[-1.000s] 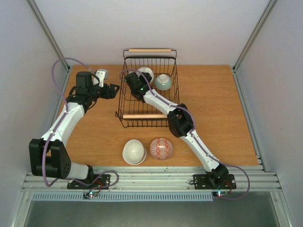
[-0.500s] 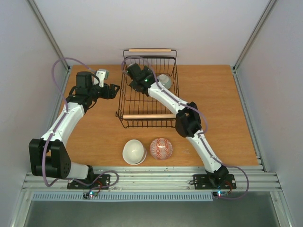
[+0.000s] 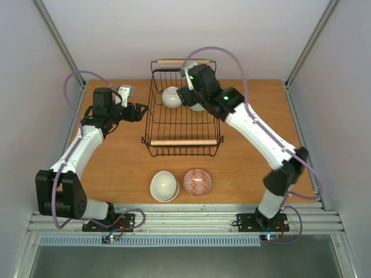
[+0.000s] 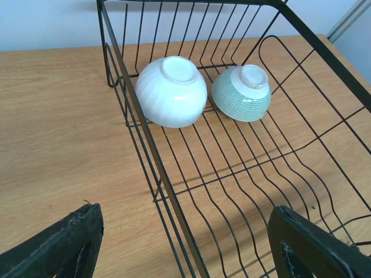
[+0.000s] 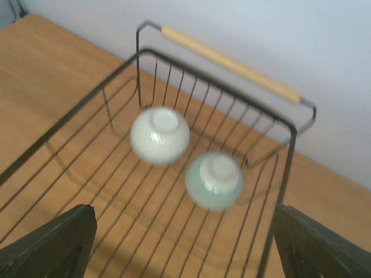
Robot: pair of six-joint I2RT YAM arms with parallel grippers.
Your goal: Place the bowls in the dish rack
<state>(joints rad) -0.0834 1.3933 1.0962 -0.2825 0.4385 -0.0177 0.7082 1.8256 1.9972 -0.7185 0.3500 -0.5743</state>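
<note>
Two loaded, two left | white bowl (image 4: 171,91), green bowl (image 4: 242,92) upturned, far end of rack (image 3: 179,142) | right claw (image 3: 186,94) above them, wide, empty | left claw (image 3: 139,111) wide, left of rack | next: fetch cream bowl (image 3: 164,185) or red bowl (image 3: 197,181), near side

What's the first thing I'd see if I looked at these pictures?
The black wire dish rack in the middle of the table, with a white bowl and a pale green bowl bottom-up side by side at its far end. Near the table's front edge sit a cream bowl and a red-patterned bowl.
</note>
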